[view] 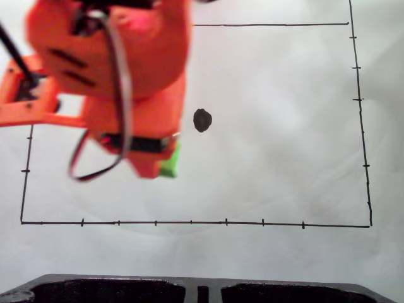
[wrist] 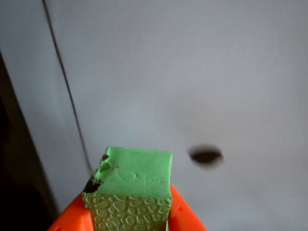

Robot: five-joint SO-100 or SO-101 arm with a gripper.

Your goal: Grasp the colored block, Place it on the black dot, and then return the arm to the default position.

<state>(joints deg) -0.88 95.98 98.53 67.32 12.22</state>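
The green colored block [wrist: 132,185] sits between the orange fingers [wrist: 182,216] at the bottom of the wrist view, clamped on both sides and lifted off the paper. In the fixed view only a green corner of the block [view: 169,163] peeks out under the orange arm [view: 120,69]. My gripper [wrist: 129,219] is shut on the block. The black dot [view: 202,120] lies on the white paper just right of the arm; in the wrist view the black dot [wrist: 206,156] is ahead and to the right of the block, uncovered.
A hand-drawn black border line [view: 189,222] with tick marks frames the white paper. A black tray-like object [view: 189,290] lies along the bottom edge of the fixed view. A dark edge [wrist: 14,159] runs down the left of the wrist view.
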